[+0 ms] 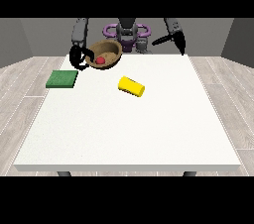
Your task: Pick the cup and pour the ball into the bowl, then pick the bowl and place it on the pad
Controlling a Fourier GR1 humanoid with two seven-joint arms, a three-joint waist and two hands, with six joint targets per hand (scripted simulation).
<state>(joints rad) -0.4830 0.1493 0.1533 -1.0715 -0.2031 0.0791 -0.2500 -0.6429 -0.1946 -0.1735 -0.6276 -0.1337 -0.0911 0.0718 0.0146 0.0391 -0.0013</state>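
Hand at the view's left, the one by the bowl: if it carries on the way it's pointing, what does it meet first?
That hand points down at the table between the bowl and the green pad. It would likely meet bare tabletop first, though depth is unclear.

Front view: stands across the surface [129, 129], facing the robot [126, 32], looking down from above.
Nearness: set well back; whole surface fits, robot small at top.
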